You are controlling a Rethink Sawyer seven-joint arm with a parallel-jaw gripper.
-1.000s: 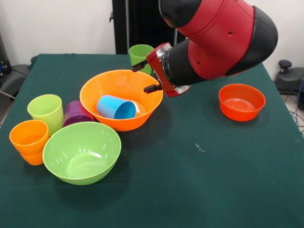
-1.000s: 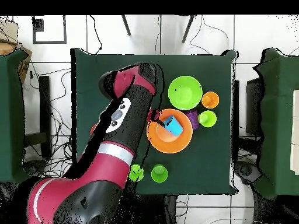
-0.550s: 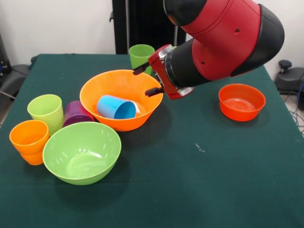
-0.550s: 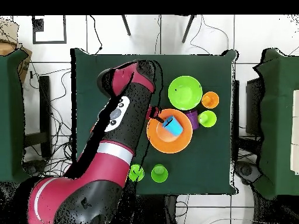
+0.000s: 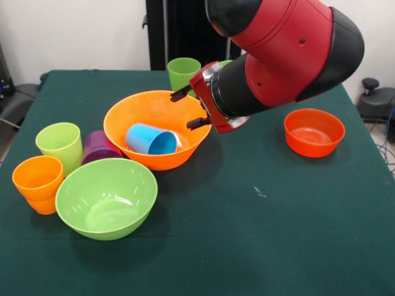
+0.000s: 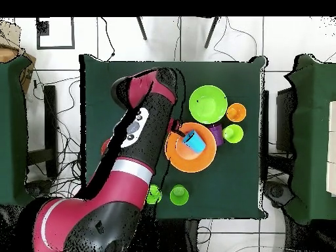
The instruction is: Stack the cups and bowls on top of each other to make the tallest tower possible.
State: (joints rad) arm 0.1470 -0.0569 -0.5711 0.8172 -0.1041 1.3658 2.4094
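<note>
A large orange bowl [image 5: 145,110] [image 6: 193,161] stands left of centre in the front view, with a blue cup [image 5: 150,139] [image 6: 194,140] lying on its side inside it. My gripper [image 5: 189,108] [image 6: 174,128] hovers open over that bowl's right rim, with nothing between its fingers. In front of it sits an empty lime-green bowl [image 5: 106,194] [image 6: 208,104]. A purple cup [image 5: 99,148], a lime cup [image 5: 60,145] and an orange cup [image 5: 38,183] crowd the left side. One green cup [image 5: 182,73] stands behind the orange bowl. The small red-orange bowl [image 5: 313,132] is alone at the right.
The overhead view shows two green cups [image 6: 179,195] [image 6: 154,194] near the robot-side table edge, one partly under the arm. The thick red and black arm [image 5: 278,49] hangs over the table's middle. Chairs and dark tables surround the green table [image 5: 259,246].
The arm nudged slightly right, then came back left. The gripper stayed open above the orange bowl's rim. No cup or bowl moved.
</note>
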